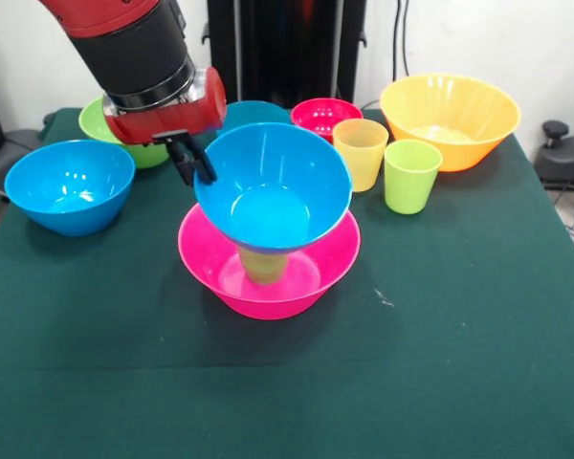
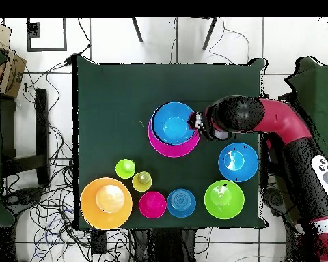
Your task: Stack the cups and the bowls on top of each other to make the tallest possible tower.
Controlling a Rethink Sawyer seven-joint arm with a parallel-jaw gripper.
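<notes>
gripper (image 1: 193, 161) clamped on blue bowl (image 1: 273, 186) rim | tilted atop cup (image 1: 264, 263) in pink bowl (image 1: 268, 258) | risk: toppling on release

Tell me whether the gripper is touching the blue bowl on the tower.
Touching. In the front view the gripper meets the rim of the blue bowl, with no gap visible; the overhead view agrees.

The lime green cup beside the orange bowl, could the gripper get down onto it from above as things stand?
Probably yes. The lime green cup stands upright with nothing over it; the yellow-orange cup and orange bowl crowd its sides.
</notes>
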